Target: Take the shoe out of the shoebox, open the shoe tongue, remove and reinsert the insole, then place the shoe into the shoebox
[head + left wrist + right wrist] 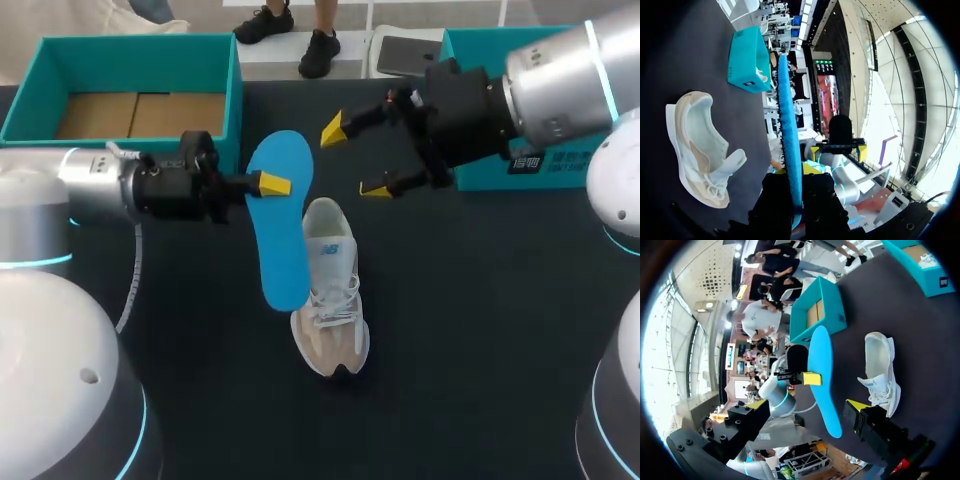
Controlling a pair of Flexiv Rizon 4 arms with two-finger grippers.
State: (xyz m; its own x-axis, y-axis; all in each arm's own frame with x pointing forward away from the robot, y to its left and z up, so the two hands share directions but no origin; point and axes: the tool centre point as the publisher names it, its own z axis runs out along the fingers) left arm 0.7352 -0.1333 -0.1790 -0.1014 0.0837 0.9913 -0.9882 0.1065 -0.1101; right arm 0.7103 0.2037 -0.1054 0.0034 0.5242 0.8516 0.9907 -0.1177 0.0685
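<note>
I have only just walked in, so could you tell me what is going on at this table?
The left gripper is shut on the blue insole, holding it in the air beside the shoe. The shoe lies on the table, outside the teal shoebox at the back left. The right gripper is open and holds nothing, poised near the insole.

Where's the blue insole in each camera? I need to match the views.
Head view: blue insole pinched in the left claw, just beside the sneaker.
Left wrist view: seen edge-on, between this claw's own fingers.
Right wrist view: ahead of the open right claw, seen flat-on.
Shared landmark: the sneaker lying on the table beside it.
</note>
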